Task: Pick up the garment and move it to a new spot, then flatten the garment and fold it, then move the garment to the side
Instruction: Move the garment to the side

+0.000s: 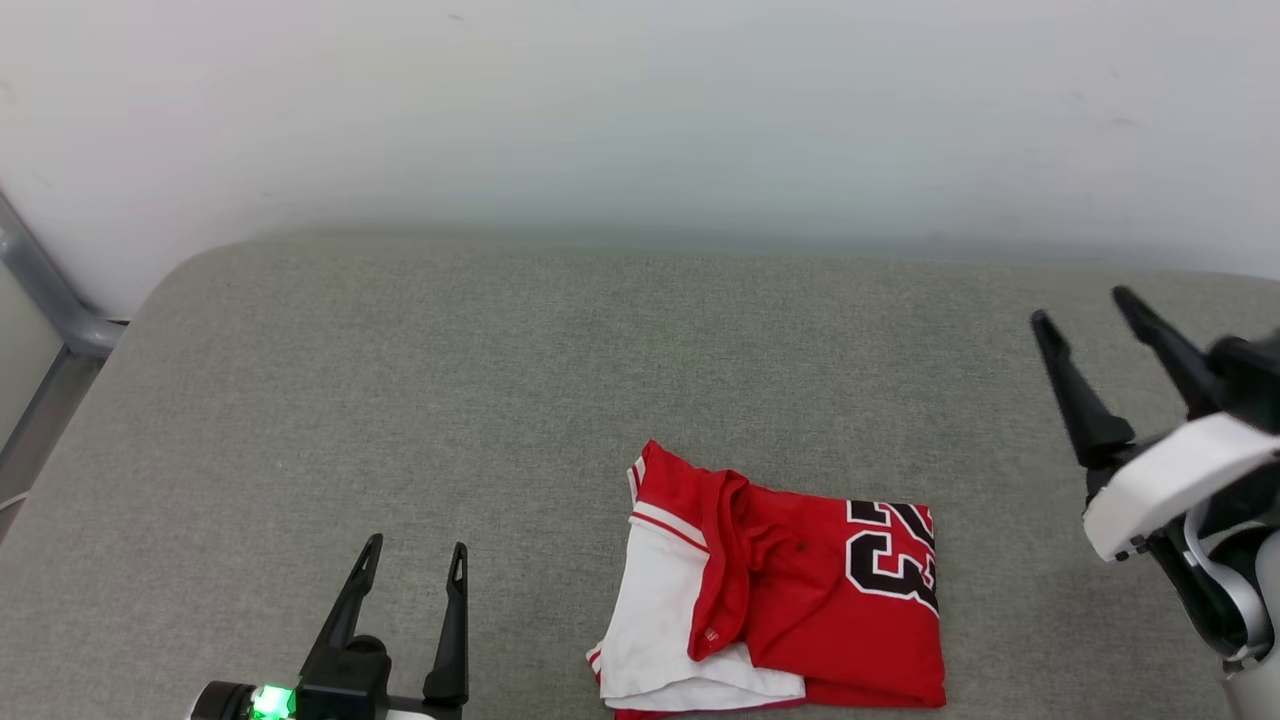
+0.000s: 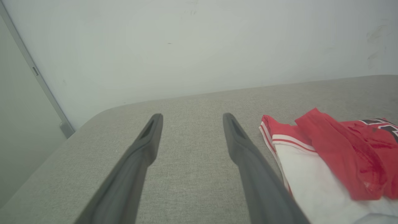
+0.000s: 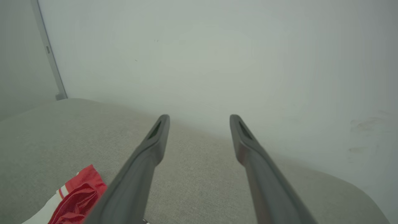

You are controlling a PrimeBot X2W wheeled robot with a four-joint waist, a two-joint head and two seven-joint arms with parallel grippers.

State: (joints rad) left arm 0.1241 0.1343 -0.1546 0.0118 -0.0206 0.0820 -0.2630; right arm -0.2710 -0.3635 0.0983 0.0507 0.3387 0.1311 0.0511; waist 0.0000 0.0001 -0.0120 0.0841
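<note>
Looking down from the head view, you see the garment (image 1: 800, 590) folded compactly at the grey cushion's (image 1: 400, 400) near edge, right of centre. The left gripper (image 1: 417, 545) and right gripper (image 1: 1080, 305) stand wide and empty. In the left wrist view, the shirt lies just beside that gripper. In the right wrist view, it shows lower left. Folding looks done; perhaps only the sideways move remains.

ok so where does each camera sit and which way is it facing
head view: on the robot's head, looking forward and down at the grey cushion and folded garment; left tool lower left, right tool at right.
left wrist view: on the left arm, looking along the left tool toward the wall; garment at right.
right wrist view: on the right arm, looking along the right tool at the wall; garment lower left.
shared: both wrist views see garment, grey cushion, wall.
</note>
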